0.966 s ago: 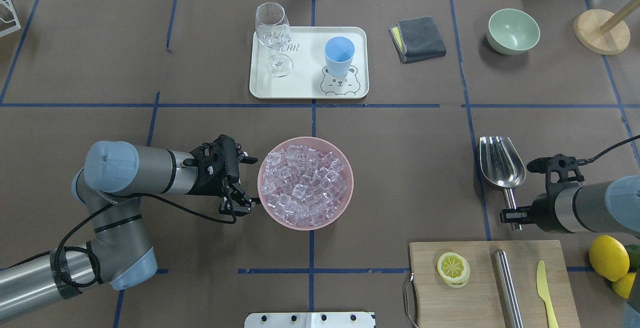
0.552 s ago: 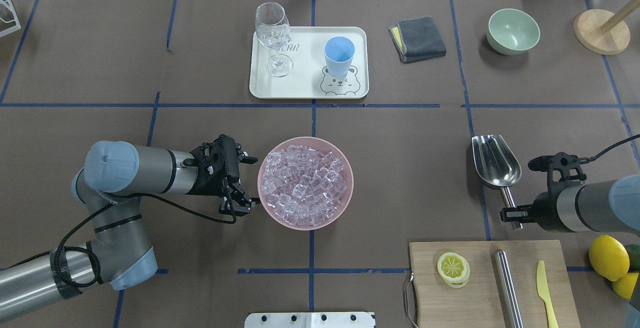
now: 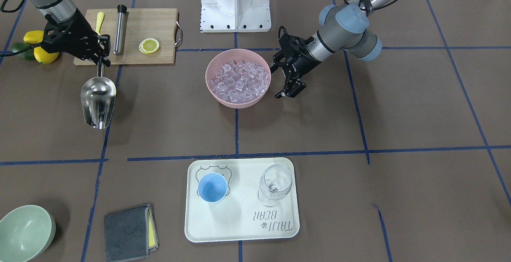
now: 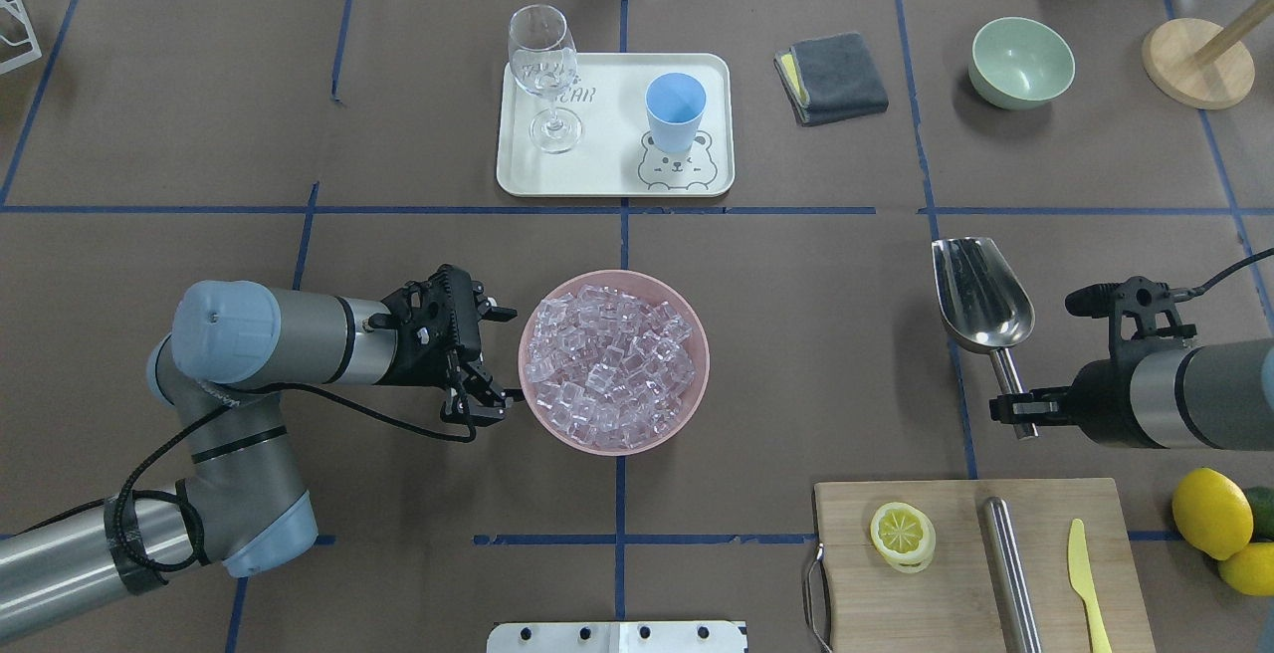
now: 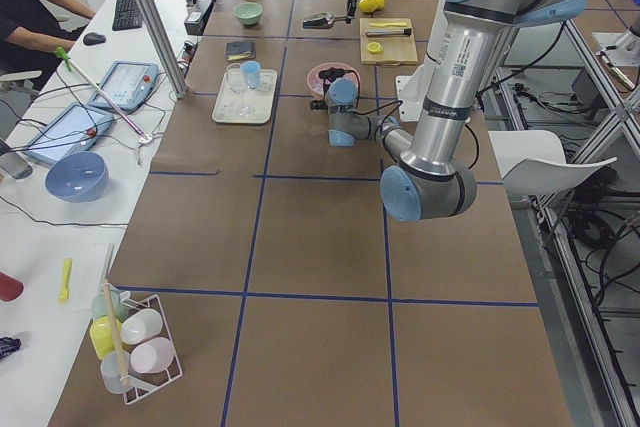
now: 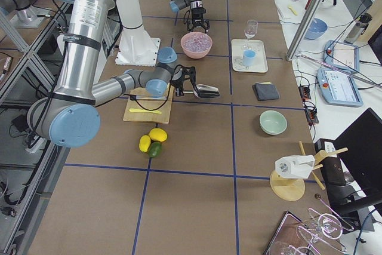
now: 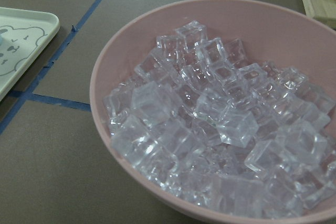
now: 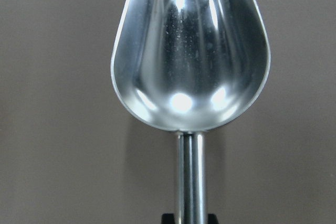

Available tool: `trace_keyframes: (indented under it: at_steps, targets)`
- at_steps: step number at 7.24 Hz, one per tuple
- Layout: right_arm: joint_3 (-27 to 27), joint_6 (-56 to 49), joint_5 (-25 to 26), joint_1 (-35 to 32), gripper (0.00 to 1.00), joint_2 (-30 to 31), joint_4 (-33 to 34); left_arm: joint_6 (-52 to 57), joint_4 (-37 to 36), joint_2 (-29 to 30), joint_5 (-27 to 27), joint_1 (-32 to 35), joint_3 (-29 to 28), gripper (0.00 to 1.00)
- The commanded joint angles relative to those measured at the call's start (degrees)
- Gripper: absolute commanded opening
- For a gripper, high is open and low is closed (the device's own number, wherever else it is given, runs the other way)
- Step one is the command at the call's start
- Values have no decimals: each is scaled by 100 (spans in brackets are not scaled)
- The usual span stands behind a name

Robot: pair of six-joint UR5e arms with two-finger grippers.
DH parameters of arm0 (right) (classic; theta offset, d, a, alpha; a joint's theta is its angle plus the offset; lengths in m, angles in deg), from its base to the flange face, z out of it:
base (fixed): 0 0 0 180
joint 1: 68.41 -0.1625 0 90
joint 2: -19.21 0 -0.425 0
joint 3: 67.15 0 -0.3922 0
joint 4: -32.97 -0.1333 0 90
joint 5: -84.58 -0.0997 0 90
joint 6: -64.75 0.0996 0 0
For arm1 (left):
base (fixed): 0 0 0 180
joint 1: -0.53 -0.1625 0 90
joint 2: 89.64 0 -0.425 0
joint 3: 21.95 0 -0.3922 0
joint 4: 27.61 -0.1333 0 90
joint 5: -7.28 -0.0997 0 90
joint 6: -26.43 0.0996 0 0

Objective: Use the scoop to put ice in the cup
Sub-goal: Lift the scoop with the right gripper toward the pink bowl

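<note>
The steel scoop [image 4: 980,297] is held level above the table at the right, trough empty; it also shows in the front view [image 3: 98,100] and fills the right wrist view [image 8: 189,51]. My right gripper [image 4: 1020,412] is shut on its handle. The ice [image 4: 609,366] is heaped in a pink bowl [image 4: 697,394] at the table's middle, seen close in the left wrist view [image 7: 210,129]. My left gripper [image 4: 506,356] is open, its fingers against the bowl's left side. The light-blue cup [image 4: 676,110] stands empty on a white tray [image 4: 597,150] beyond the bowl.
A wine glass [image 4: 542,76] shares the tray. A grey cloth [image 4: 834,76], a green bowl [image 4: 1022,62] and a wooden stand [image 4: 1194,61] lie at the far right. A cutting board [image 4: 955,573] with lemon slice, steel cylinder and knife sits near the right arm, lemons [image 4: 1211,512] beside it.
My right gripper has carried the scoop a little farther from the robot and slightly left. The pink bowl and my left gripper have shifted slightly right.
</note>
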Motion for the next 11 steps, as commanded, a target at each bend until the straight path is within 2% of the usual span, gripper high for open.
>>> trace_keyframes:
  at_steps: [1, 2, 4, 5, 6, 8, 9, 11]
  targets:
    - [-187, -106, -244, 28, 0, -150, -9, -3, 0, 5, -7, -1, 0, 100]
    - [-196, -289, -349, 64, 0, -543, 9, -3, 0, 13, -7, 8, 0, 100]
    - [-327, -736, -228, -111, 0, -827, 18, -12, 0, 14, -7, -1, 0, 100]
    - [-371, -1139, -253, -103, 0, -1002, 366, -29, 0, 14, -7, -1, 0, 100]
    - [-563, -1387, -253, -51, 0, -1300, 996, -21, 0, 14, -7, -1, 0, 100]
    - [-1064, -2736, -253, 142, 0, -2194, 2952, -3, 0, 14, -7, -1, 0, 100]
    - [-1075, -3134, -218, 317, 0, -2678, 3615, 14, 0, 5, 2, -1, -9, 100]
    - [-1031, -3234, -201, 494, 0, -3269, 4418, 6, -17, 5, 54, -27, 0, 100]
